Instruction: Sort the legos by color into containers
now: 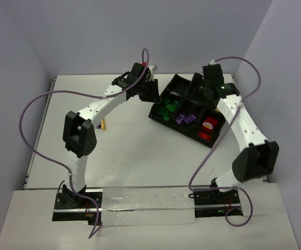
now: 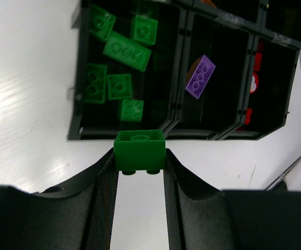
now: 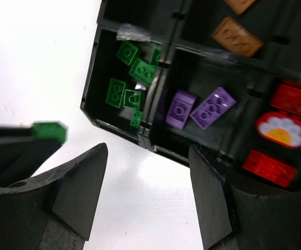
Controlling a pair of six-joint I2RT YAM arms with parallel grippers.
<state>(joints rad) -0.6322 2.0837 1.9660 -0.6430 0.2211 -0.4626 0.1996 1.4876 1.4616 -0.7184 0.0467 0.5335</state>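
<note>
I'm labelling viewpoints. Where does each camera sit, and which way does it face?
Top external: above and behind, looking down on the table, tray, left arm and right arm.
Left wrist: looks along the left pincer, shut on a green lego, toward the tray.
Right wrist: looks past the open right pincer down into the tray.
Shared: both wrist views show the green bin.

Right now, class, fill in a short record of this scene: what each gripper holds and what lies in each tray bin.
Left gripper: shut on a small green plastic brick, just outside the black plastic divided tray
Right gripper: open, empty, above the tray
Green bin: several green bricks
Purple bin: two purple bricks
Red bin: red bricks, one white flower piece
Far bin: brown bricks
</note>
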